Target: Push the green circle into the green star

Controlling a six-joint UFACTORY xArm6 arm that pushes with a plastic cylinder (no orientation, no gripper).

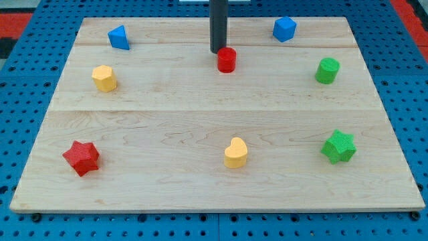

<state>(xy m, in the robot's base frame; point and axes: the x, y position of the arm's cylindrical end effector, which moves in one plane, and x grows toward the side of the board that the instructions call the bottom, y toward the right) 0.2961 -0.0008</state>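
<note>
Nearest the view's bottom edge, the wooden board (200, 194) shows its front lip, with the blue pegboard surface (20, 227) running out of frame on every side. On the near strip sit three blocks: a red star (81, 158) at the view's left, a yellow heart (235, 152) near the middle, and the green star (338, 146) at the view's right.

Further back, a yellow block (104, 78) stands at the left; its shape looks roughly hexagonal, though the facets are hard to read. Across the board on the right is the green circle (327, 70), a short cylinder well apart from the green star, which lies below it in the view with bare wood between them.

Near the middle of the far half is a red cylinder (227, 59). My tip (218, 51) rests just beside its upper left, seemingly touching, though contact cannot be confirmed. The tip is well away from both green blocks.

Farthest back are a blue triangular block (119, 37) at the left and a blue block (284, 29) at the right, faceted, exact shape unclear.

The rod (219, 23) is cut off by the view's top, so the arm itself is hidden. It carries no claw, so there is nothing to be released or clenched
</note>
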